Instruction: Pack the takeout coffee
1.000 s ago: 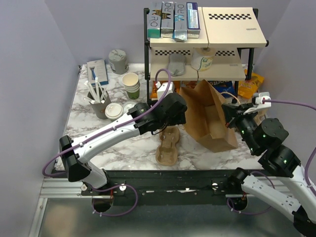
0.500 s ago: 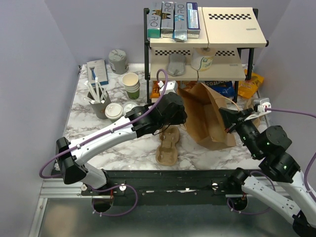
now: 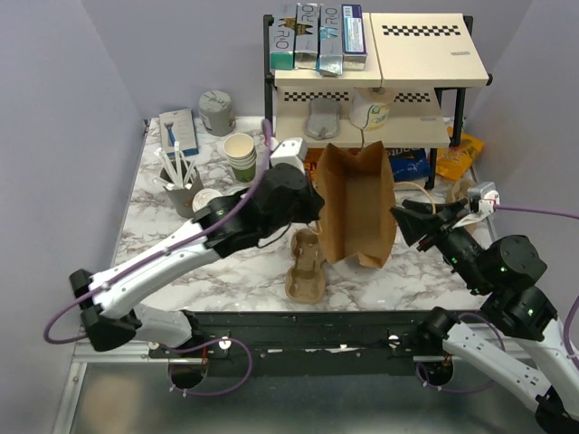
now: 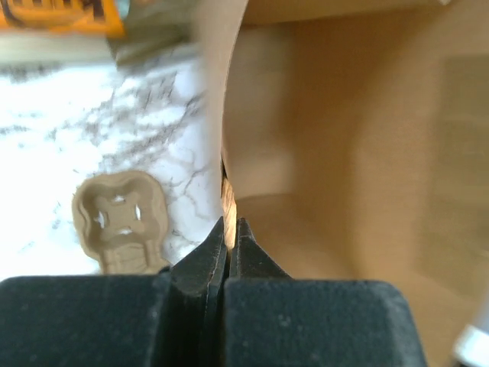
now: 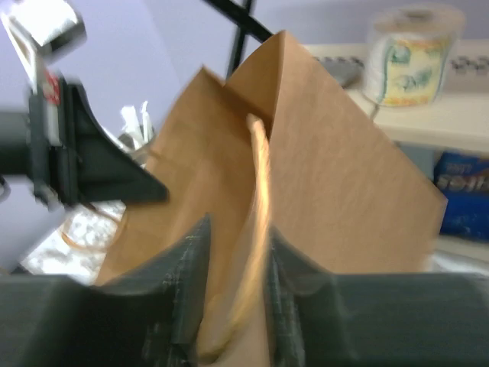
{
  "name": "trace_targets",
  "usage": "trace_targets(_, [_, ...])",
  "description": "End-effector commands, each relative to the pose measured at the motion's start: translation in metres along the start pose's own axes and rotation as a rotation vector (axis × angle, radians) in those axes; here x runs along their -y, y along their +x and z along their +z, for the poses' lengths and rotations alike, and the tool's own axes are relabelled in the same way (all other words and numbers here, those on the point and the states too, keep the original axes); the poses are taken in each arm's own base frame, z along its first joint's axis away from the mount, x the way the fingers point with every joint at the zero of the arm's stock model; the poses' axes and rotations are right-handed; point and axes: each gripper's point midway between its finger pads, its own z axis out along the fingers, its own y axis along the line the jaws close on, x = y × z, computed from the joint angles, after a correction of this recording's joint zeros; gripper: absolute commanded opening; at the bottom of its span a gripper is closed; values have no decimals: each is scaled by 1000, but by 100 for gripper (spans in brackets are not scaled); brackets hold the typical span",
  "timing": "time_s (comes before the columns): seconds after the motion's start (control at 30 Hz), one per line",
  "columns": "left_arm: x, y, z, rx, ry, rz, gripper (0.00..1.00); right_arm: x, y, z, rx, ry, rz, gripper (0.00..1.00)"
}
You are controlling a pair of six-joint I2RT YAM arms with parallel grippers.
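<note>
The takeout coffee (image 3: 204, 199), its white lid partly hidden behind my left arm, stands on the marble table left of centre. A brown paper bag (image 3: 357, 203) stands upright in the middle. My left gripper (image 3: 312, 206) is shut on the bag's left rim; the left wrist view shows its tips (image 4: 231, 223) pinching the paper edge of the bag (image 4: 344, 153). My right gripper (image 3: 409, 221) sits at the bag's right side, open. In the right wrist view the bag's (image 5: 328, 153) paper handle (image 5: 256, 191) runs loosely through the right gripper (image 5: 237, 233).
A cardboard cup carrier (image 3: 306, 267) lies in front of the bag, also seen as the carrier (image 4: 121, 222). A stack of lidless cups (image 3: 241, 154) and a grey cup of white sticks (image 3: 181, 181) stand back left. A two-tier shelf (image 3: 362, 86) and snack bags (image 3: 457, 154) are behind.
The bag has gone from slumped to standing upright. My left gripper closed on its left rim and lifted it. My right gripper opened off the handle and drew back slightly.
</note>
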Motion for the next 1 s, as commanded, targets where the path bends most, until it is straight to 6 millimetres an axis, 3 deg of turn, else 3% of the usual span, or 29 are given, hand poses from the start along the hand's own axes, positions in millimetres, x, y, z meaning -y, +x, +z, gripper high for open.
trace_targets(0.0, [23, -57, -83, 157, 218, 19, 0, -40, -29, -22, 48, -231, -33, 57])
trace_targets(0.13, [26, -73, -127, 196, 302, 26, 0, -43, -44, -36, 96, -256, -36, 88])
trace_targets(0.3, [11, -87, -168, 250, 308, 4, 0, -25, -43, -37, 108, -164, -49, 100])
trace_targets(0.4, [-6, -100, -192, 307, 266, -40, 0, -21, -22, -29, 40, -158, -128, 100])
trace_targets(0.47, [-21, -115, -210, 372, 217, -72, 0, -40, 7, -21, -49, -306, -255, 100])
trace_targets(0.53, [-45, -116, -223, 385, 136, -96, 0, -62, 40, -12, -161, -466, -302, 100])
trace_targets(0.6, [-70, -117, -237, 404, 46, -113, 0, -74, 59, -4, -216, -563, -336, 100])
trace_targets(0.67, [-84, -116, -244, 416, 7, -140, 0, -84, 75, 7, -231, -644, -367, 100])
trace_targets(0.77, [-101, -105, -252, 396, -37, -157, 0, -102, 61, 14, -101, -727, -352, 100])
trace_targets(0.83, [-102, -95, -243, 360, -45, -135, 0, -123, 29, 9, 0, -798, -272, 100])
trace_targets(0.97, [-84, -78, -211, 264, -25, -62, 0, -149, -31, 6, 85, -861, -103, 100])
